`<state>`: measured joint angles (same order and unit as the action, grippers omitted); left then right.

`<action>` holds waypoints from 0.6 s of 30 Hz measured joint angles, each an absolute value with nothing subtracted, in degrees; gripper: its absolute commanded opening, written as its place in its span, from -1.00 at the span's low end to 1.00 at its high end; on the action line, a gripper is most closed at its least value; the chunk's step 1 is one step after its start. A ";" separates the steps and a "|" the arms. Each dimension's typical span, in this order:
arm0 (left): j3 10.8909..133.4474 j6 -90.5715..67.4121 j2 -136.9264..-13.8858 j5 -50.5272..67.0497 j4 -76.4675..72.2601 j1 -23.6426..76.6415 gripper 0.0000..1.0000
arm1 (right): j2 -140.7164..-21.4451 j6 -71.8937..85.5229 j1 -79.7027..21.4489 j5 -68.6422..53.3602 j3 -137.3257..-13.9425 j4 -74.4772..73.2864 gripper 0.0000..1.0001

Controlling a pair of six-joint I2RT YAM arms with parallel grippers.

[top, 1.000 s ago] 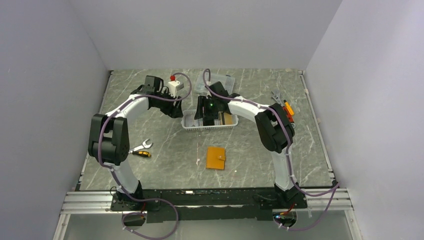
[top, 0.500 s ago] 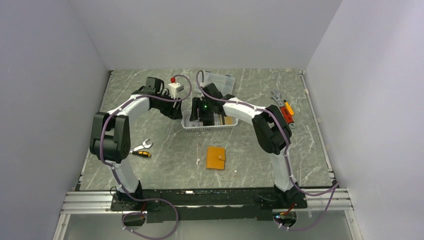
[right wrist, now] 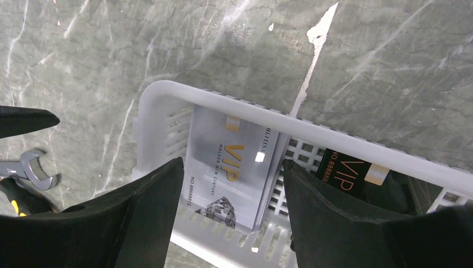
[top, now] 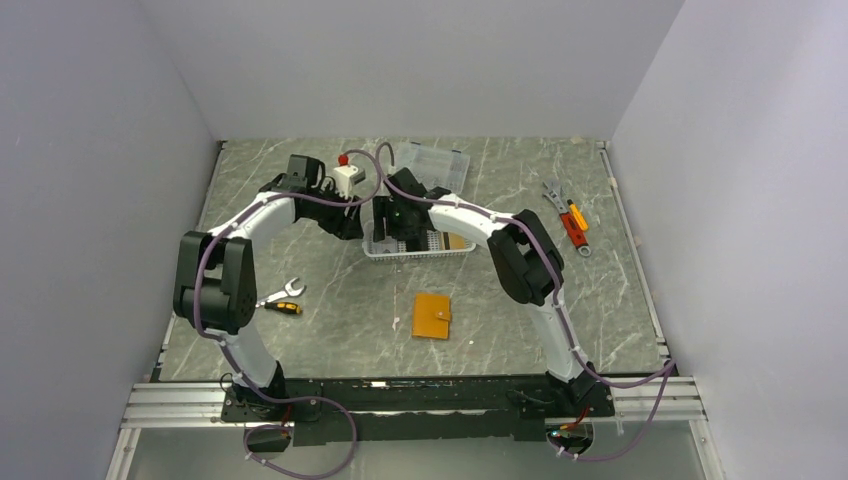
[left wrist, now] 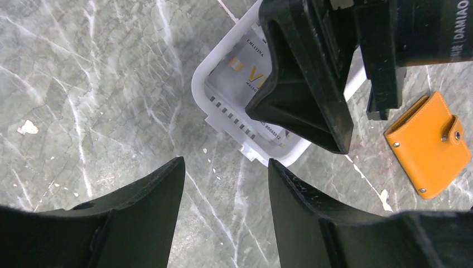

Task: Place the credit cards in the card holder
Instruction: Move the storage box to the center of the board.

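The white slotted basket (top: 455, 252) holds the credit cards: a grey-white VIP card (right wrist: 231, 162) leans at its left end, and a black card (right wrist: 348, 170) lies further right. My right gripper (right wrist: 232, 164) hovers open over the basket's left end, its fingers either side of the grey-white card and apart from it. Just left of the basket, my left gripper (left wrist: 226, 163) stands open over bare table with nothing between its fingers. The orange card holder (top: 432, 315) lies snapped shut on the table in front of the basket, also showing as the card holder (left wrist: 432, 145) in the left wrist view.
A clear compartment box (top: 432, 162) sits behind the basket. The white device with a red top is the camera on my left arm. A wrench (top: 283, 297) lies at the left, and several hand tools (top: 567, 220) lie at the right.
My right gripper has slid a little left along the basket, and its jaws have widened. The left gripper has barely moved.
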<state>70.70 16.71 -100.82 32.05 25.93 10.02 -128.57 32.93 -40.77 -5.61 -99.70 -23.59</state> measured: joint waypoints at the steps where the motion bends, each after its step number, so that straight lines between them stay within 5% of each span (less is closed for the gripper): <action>1: 70.50 16.62 -100.38 32.12 25.96 9.91 0.23 | -128.57 32.84 -40.95 -5.02 -99.70 -23.64 0.39; 9: 70.35 14.63 -99.46 35.70 26.57 7.03 0.26 | -128.57 33.71 -41.67 -3.07 -99.00 -22.59 0.18; 16: 69.32 13.80 -98.74 37.85 27.90 1.78 0.27 | -127.68 36.21 -41.69 1.37 -96.14 -20.25 -0.84; 18: 68.88 13.82 -98.37 38.20 28.32 1.52 0.27 | -126.82 37.08 -41.56 2.17 -94.98 -19.29 -1.00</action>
